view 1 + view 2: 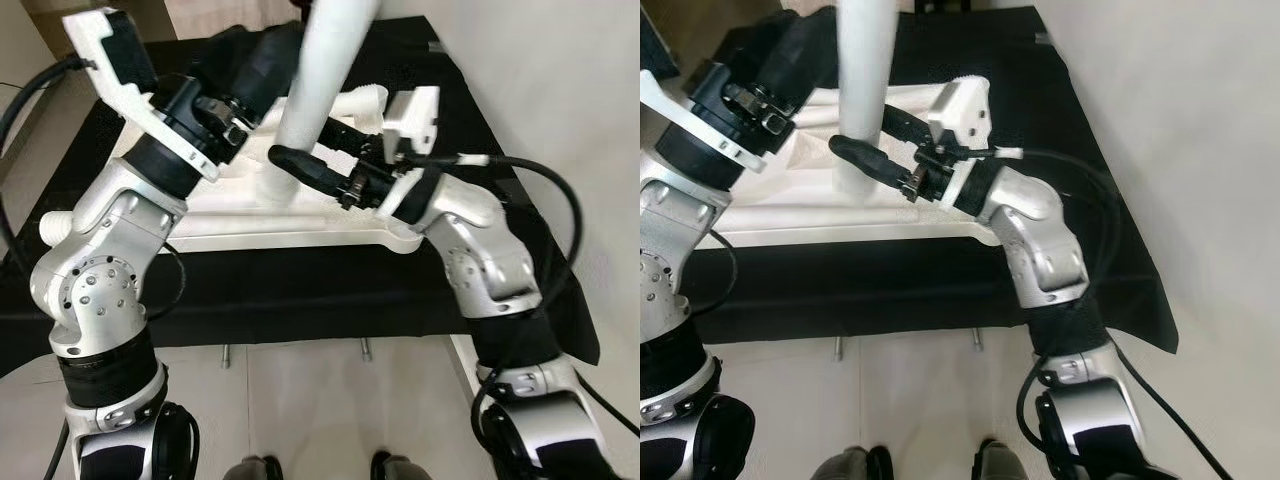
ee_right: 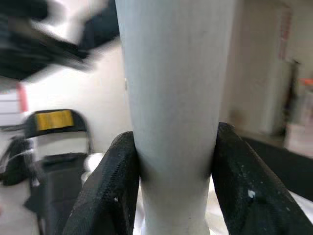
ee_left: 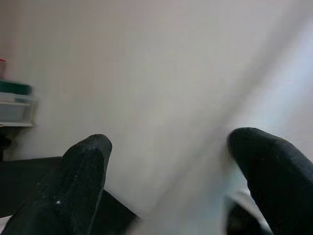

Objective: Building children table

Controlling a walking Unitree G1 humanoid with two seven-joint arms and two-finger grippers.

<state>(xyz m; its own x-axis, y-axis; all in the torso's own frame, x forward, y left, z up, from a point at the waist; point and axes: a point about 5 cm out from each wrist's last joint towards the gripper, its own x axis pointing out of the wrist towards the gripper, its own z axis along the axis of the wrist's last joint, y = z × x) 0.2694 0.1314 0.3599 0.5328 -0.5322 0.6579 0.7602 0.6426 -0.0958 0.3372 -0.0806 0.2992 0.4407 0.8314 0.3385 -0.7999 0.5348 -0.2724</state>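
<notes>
On the white tabletop (image 1: pixel 300 228), which lies flat on a black cloth (image 1: pixel 300 290), your white table leg (image 1: pixel 318 80) stands nearly upright, its long axis vertical and leaning slightly toward your right. Your right gripper (image 2: pixel 168 171) clamps the leg low down. Your left gripper (image 3: pixel 166 166) is spread beside the leg higher up. A second, threaded leg (image 1: pixel 362 100) lies behind.
</notes>
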